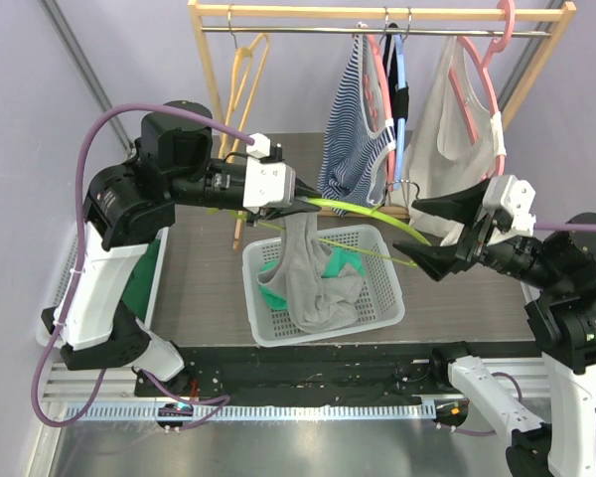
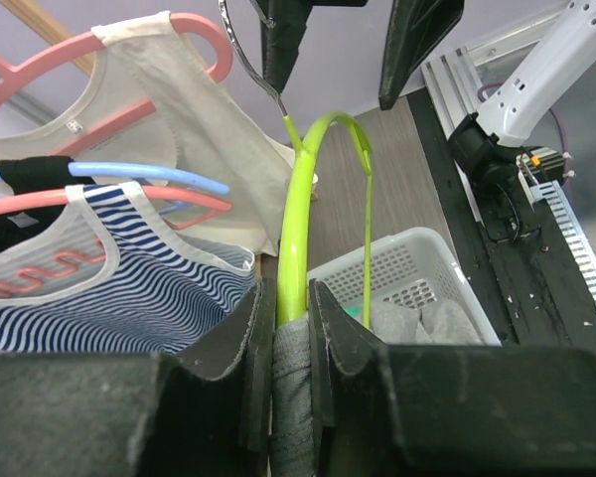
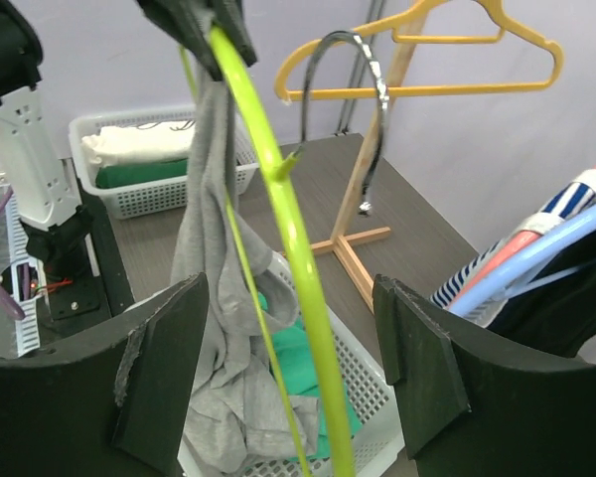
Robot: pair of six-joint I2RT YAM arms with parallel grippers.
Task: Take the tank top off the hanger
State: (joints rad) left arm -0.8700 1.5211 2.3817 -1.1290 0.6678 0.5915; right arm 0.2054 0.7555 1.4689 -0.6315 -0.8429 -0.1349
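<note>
A lime-green hanger (image 1: 368,211) is held level above the white basket (image 1: 387,320). The grey tank top (image 1: 313,278) droops from its left end into the basket. My left gripper (image 1: 288,204) is shut on that end; in the left wrist view the gripper (image 2: 291,298) pinches the hanger (image 2: 296,229) and a bunched grey strap (image 2: 293,397) together. My right gripper (image 1: 447,234) is open at the hanger's right end. In the right wrist view the gripper (image 3: 290,298) straddles the green bar (image 3: 278,189) without touching it, with the tank top (image 3: 209,268) beyond.
Behind the basket a wooden rack (image 1: 377,12) carries a striped top (image 1: 356,139), a cream top (image 1: 457,119) on a pink hanger and an empty yellow hanger (image 1: 246,70). Green cloth (image 1: 340,266) lies in the basket. A second basket (image 3: 129,189) of clothes stands at the left.
</note>
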